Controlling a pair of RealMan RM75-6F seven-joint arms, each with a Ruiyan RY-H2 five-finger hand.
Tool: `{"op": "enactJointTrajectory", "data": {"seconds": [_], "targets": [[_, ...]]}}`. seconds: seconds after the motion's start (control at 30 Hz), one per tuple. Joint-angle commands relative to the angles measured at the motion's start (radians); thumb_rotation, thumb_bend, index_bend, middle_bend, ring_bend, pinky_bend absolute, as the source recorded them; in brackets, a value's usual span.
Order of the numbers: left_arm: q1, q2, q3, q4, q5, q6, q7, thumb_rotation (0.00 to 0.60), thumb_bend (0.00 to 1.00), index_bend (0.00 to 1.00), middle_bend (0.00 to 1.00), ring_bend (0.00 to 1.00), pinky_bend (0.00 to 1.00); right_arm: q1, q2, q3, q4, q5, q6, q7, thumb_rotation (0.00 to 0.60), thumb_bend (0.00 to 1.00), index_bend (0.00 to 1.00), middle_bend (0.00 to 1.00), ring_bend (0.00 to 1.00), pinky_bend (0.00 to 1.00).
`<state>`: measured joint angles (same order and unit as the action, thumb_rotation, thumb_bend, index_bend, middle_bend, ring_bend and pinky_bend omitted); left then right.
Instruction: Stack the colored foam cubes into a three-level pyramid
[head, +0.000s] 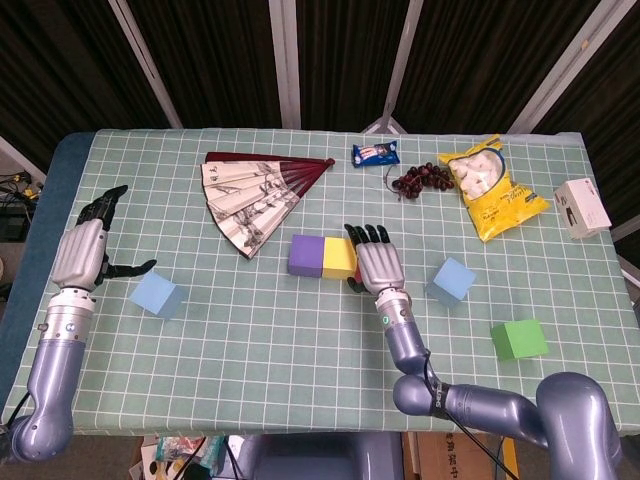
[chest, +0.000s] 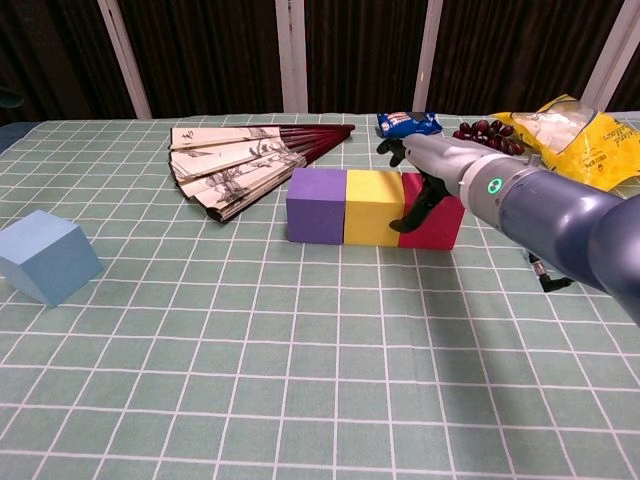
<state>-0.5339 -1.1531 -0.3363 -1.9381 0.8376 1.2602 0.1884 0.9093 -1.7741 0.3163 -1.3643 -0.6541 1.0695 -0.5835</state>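
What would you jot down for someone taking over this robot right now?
Right hand rests on the red cube, the end of a row with the yellow cube and purple cube. Left hand open, beside a light blue cube.
Done: bottom row of three.
Left: stack that cube, the other light blue cube and the green cube for the upper levels.

No lettering is showing clearly enough to read: the blue snack packet (head: 375, 154), the yellow bag (head: 492, 186), the white box (head: 582, 207) and the painted fan (head: 257, 193) are all carrying print too small or blurred.
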Motion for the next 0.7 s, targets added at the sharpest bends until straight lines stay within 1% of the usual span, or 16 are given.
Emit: {"op": "enactJointTrajectory", "data": {"seconds": [0.03, 0.3, 0.6, 0.7], "targets": [[0.000, 0.000, 0.000, 0.001, 0.001, 0.001, 0.001, 0.600, 0.07, 0.00, 0.04, 0.06, 0.04, -0.011, 0.014, -0.007, -0.024, -0.009, 0.010, -0.003, 0.600, 0.31, 0.00, 0.13, 0.06, 0.00], [0.003, 0.001, -0.001, -0.008, 0.014, 0.015, 0.002, 0.600, 0.07, 0.00, 0.04, 0.06, 0.04, -0.059, 0.094, -0.031, -0.126, -0.046, 0.063, -0.010, 0.600, 0.31, 0.00, 0.06, 0.02, 0.00], [0.005, 0.004, 0.005, -0.019, 0.032, 0.028, 0.017, 0.600, 0.07, 0.00, 0.04, 0.06, 0.04, -0.154, 0.252, -0.063, -0.333, -0.089, 0.137, 0.009, 0.600, 0.31, 0.00, 0.04, 0.01, 0.00], [0.006, 0.005, 0.008, -0.026, 0.039, 0.036, 0.026, 0.600, 0.07, 0.00, 0.04, 0.06, 0.04, -0.179, 0.303, -0.073, -0.395, -0.082, 0.151, 0.005, 0.600, 0.31, 0.00, 0.04, 0.01, 0.00]]}}
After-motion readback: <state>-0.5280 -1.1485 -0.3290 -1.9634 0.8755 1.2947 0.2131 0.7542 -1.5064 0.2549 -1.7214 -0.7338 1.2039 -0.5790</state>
